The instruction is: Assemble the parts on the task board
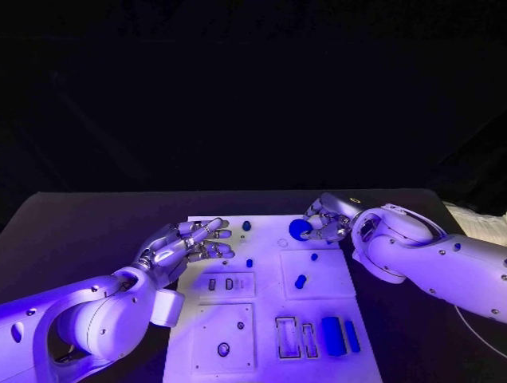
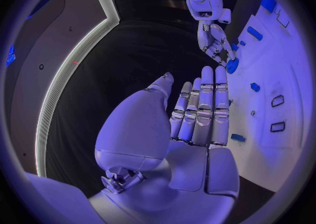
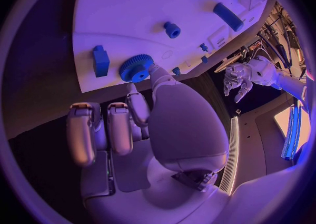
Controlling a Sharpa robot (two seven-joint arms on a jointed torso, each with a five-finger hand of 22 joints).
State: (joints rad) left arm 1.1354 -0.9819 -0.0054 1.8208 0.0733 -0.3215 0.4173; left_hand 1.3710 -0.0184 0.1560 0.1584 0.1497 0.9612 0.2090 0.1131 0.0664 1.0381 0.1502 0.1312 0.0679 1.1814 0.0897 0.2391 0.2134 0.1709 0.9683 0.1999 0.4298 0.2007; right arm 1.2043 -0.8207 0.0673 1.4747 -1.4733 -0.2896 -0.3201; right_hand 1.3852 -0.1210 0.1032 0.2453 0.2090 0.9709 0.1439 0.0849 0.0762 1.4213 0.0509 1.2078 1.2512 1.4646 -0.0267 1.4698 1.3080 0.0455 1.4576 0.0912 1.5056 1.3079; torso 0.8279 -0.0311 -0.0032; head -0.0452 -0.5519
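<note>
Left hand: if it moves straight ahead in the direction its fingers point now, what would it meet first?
Probably nothing close. The left hand is open, fingers aimed across the task board towards the right hand, which holds the blue gear. Depth is uncertain.

Left hand point(image 2: 197, 116) flat and holding nothing, fingers point(image 2: 214, 103) straight and pressed side by side, thumb point(image 2: 160, 84) set a little apart, all hovering over the left edge of the task board point(image 2: 276, 71). Beyond those fingertips, right hand point(image 2: 216, 42) reaching down to the board's edge, fingertips on a round blue gear point(image 2: 232, 66). On the board near the gear: a small blue part point(image 2: 255, 86), a blue bar point(image 2: 255, 33), two dark slots point(image 2: 277, 113).
</note>
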